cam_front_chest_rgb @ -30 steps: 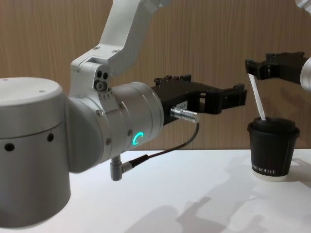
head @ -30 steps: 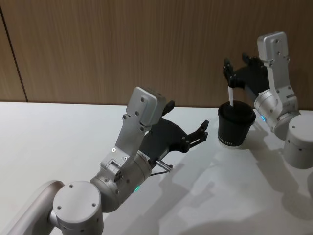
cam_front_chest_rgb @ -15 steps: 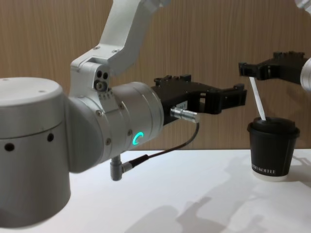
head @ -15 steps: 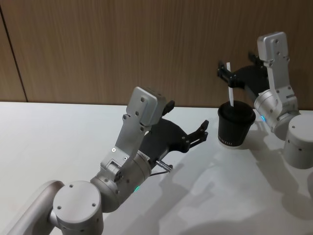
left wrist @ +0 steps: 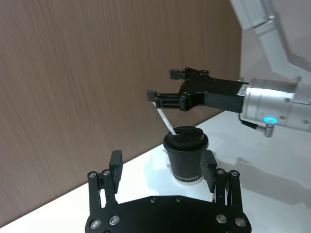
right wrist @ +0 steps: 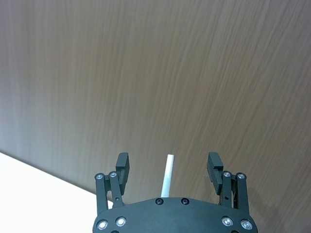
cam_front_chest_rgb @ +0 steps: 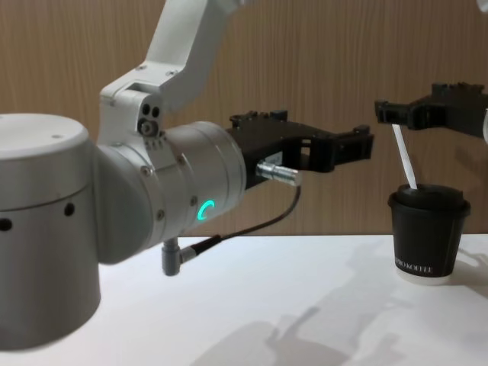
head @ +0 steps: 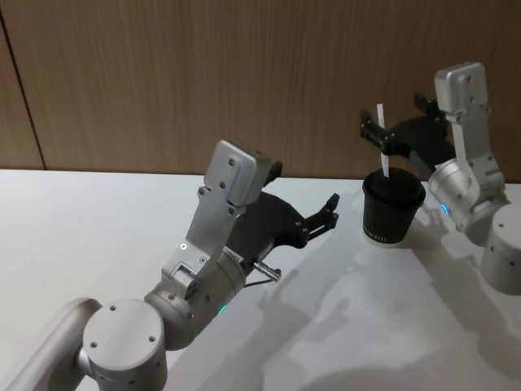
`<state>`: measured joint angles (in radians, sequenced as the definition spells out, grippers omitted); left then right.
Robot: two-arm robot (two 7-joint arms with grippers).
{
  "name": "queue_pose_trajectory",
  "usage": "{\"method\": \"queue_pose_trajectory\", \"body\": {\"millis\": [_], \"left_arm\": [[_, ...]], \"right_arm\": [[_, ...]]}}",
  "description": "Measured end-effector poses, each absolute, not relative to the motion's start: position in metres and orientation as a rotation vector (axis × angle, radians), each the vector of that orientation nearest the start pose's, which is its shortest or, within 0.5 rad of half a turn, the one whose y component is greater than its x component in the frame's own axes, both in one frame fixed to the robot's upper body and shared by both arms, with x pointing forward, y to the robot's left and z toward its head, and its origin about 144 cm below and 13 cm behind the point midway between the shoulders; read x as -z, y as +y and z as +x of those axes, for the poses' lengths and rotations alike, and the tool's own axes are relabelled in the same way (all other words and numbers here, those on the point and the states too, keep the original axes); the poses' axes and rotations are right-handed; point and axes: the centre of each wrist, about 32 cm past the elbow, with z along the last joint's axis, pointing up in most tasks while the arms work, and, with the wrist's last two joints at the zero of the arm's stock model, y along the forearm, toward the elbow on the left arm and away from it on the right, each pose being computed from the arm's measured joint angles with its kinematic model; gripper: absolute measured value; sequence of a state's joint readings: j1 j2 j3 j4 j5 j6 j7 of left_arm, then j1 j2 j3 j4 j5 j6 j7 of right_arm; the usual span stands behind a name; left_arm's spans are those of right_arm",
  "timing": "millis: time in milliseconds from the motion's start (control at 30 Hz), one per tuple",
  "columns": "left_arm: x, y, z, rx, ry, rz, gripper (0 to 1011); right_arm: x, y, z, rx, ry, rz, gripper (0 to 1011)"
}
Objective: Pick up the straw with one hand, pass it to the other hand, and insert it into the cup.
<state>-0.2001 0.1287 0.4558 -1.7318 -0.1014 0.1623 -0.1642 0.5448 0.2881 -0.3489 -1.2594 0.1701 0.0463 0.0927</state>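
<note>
The straw (head: 382, 148) stands in the cup (head: 391, 209), its lower end through the lid and its upper part leaning away from the cup toward the robot's left. Taking the cup as the landmark: it sits upright on the white counter (head: 98, 220), in front of the wooden wall (head: 203, 73). The left tool (head: 327, 213) hangs above the counter to the left of the cup, well apart from it, its fingers spread wide with nothing between them; a dark cable (cam_front_chest_rgb: 252, 227) loops under its silver wrist. The right tool (head: 374, 133) hovers above the cup at the straw's upper end, fingers wide apart; in the right wrist view the straw (right wrist: 167, 182) rises between the two fingers and touches neither.
</note>
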Motion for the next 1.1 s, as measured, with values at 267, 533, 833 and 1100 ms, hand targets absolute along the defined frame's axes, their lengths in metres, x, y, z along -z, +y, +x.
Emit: {"method": "queue_pose_trajectory", "body": {"millis": [267,533,833,1100], "left_arm": [[-1.242,0.120,0.473,-0.968,-0.180,-0.036,1003],[-1.243,0.122,0.479,-0.984,-0.187,-0.038,1003],[-1.240,0.123,0.486,-0.990,-0.178,-0.030,1003],[-1.237,0.125,0.493,-0.991,-0.168,-0.015,1002]], "right_arm": [[-1.239,-0.245,0.581,1.228,-0.256,-0.091,1001],[-1.236,-0.251,0.571,1.195,-0.248,-0.085,1001],[-1.234,-0.252,0.564,1.160,-0.238,-0.092,1001],[-1.231,-0.247,0.559,1.118,-0.224,-0.107,1001]]}}
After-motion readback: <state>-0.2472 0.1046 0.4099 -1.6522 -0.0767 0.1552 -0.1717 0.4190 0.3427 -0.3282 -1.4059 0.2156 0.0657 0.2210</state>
